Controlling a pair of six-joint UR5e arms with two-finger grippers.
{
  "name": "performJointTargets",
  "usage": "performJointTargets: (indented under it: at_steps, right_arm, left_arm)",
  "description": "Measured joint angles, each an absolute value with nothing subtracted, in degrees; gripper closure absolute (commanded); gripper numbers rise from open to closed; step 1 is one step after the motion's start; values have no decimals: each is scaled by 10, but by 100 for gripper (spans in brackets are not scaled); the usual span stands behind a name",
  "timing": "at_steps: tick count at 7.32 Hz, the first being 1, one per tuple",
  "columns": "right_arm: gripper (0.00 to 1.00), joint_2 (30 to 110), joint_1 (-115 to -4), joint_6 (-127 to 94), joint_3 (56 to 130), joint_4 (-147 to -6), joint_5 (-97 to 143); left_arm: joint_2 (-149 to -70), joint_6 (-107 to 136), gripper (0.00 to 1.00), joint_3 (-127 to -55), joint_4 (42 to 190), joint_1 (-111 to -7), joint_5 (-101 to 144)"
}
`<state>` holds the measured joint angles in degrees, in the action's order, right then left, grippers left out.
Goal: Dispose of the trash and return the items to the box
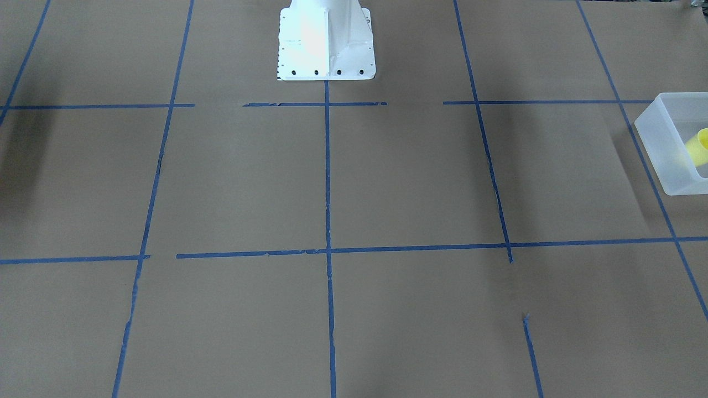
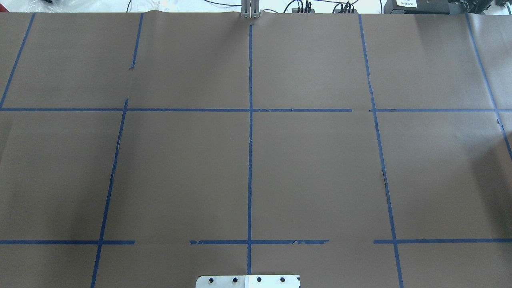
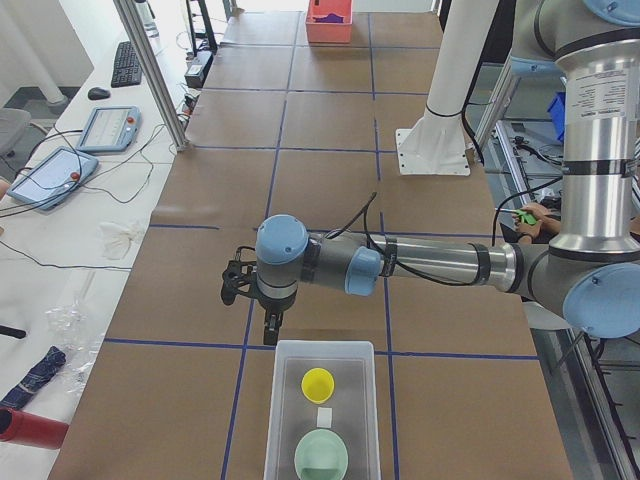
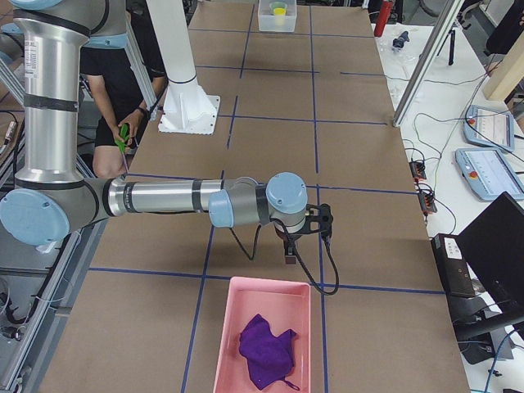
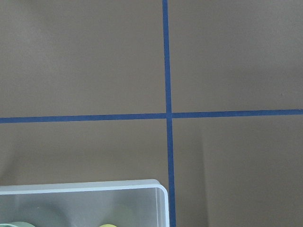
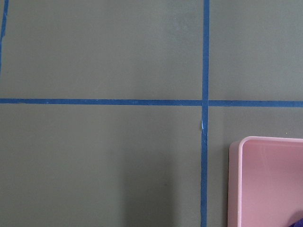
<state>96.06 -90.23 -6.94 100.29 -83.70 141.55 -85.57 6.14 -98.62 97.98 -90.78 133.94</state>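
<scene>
Yellow cup point(image 3: 318, 384), only one, sits in the box point(image 3: 322, 346) at twelve o'clock from one green bowl point(image 3: 321, 458). I cannot tell if the left gripper point(image 3: 271, 328) or right gripper point(image 4: 289, 255) is open.

The front-facing camera looks steeply down over the taped table point(image 1: 415, 177) toward the white robot base point(image 1: 326, 41) at 12 o'clock, with the frosted box point(image 1: 665, 157) clipped by the frame at 3 o'clock. The overhead camera faces the opposite way from behind the robot, the same base at 6 o'clock. Two end cameras stand farther back and look along the table, one over the box, the other over a pink bin point(image 4: 229, 315). Each wrist camera hangs close above the table, apparently pointing straight down. The left catches the box's corner at 7 o'clock, the right the bin's at 4 o'clock.
</scene>
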Motion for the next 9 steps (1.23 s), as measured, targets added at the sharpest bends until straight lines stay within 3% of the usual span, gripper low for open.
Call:
performJointTargets:
  at_steps: [9]
  right_arm:
    - [0, 962, -903, -68, 997, -837, 1412]
  left_arm:
    - [-866, 62, 0, -981, 977, -906, 1336]
